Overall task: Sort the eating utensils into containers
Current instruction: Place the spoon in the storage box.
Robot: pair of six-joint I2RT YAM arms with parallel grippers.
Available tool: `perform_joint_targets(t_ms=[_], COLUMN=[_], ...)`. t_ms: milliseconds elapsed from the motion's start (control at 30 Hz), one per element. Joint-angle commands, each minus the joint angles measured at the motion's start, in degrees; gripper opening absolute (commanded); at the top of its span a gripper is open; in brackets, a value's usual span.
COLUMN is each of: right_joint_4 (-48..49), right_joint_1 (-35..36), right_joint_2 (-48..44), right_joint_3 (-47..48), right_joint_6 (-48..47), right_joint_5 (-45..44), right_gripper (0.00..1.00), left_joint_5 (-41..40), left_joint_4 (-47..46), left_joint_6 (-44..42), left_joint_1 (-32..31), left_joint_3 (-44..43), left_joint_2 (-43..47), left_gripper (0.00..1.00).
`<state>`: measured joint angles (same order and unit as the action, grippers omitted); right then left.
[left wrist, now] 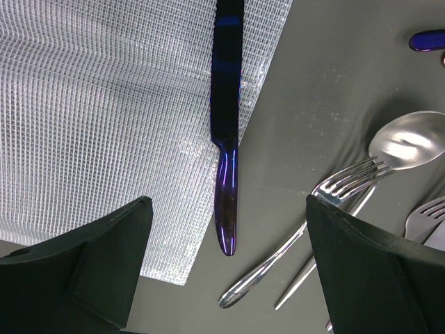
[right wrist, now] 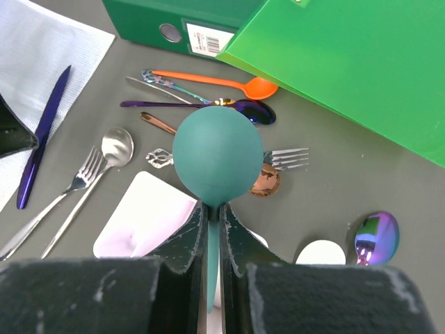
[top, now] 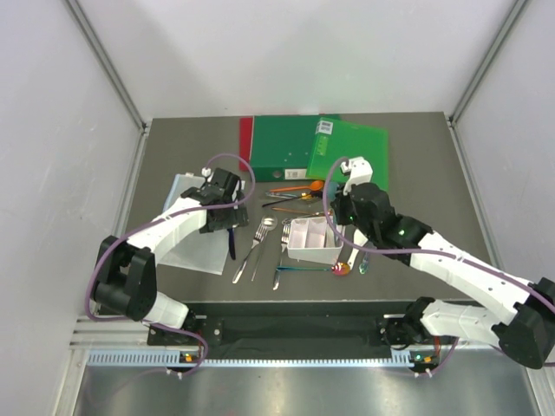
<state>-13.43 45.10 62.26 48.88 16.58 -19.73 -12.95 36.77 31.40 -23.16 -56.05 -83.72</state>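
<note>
My left gripper (top: 222, 211) is open and hangs over the dark blue knife (left wrist: 227, 125), whose handle lies between the open fingers (left wrist: 111, 257). The knife (top: 231, 241) lies half on the clear mesh sheet (left wrist: 104, 104). My right gripper (right wrist: 214, 217) is shut on the thin handle of a teal spoon (right wrist: 217, 153), held bowl-out above the white divided bin (right wrist: 149, 216). The bin (top: 314, 241) stands at the table's middle, just left of the right gripper (top: 344, 212). A silver fork (left wrist: 348, 184) and a silver spoon (left wrist: 410, 142) lie right of the knife.
Orange (right wrist: 208, 80) and purple (right wrist: 243, 108) spoons, a silver fork (right wrist: 285, 158) and a copper spoon (right wrist: 265, 179) lie behind the bin. A rainbow spoon (right wrist: 377, 238) and a white spoon (right wrist: 320, 252) lie to its right. Green folders (top: 347, 147) and a red one (top: 246, 143) lie at the back.
</note>
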Motion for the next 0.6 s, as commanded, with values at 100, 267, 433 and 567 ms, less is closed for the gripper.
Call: perform_joint_targets(t_ms=[100,267,433,567], right_joint_4=[5.5,7.6,7.5,7.2], right_joint_1=[1.0,1.0,1.0,1.0], right_joint_2=[-1.3,-2.0,-2.6,-3.3], right_joint_3=[-2.6,-6.3,-7.3,-7.5], right_joint_6=[2.1,3.7,4.3,4.5], right_joint_5=[0.4,1.8,1.7,1.4], right_gripper=[0.00,0.14,0.25,0.30], left_joint_5=[-1.4,-1.6,-1.8,-1.7], left_joint_4=[-1.9,-1.8,-1.7,-1.8], left_joint_6=[0.1,-0.4,-0.5,-0.5], left_joint_1=[-0.4,-0.4,-0.4,-0.5], left_joint_3=[0.7,0.3,0.2,0.2], left_joint_2=[1.3,1.1,1.1,0.9], left_gripper=[0.96,0.96,0.96,0.96])
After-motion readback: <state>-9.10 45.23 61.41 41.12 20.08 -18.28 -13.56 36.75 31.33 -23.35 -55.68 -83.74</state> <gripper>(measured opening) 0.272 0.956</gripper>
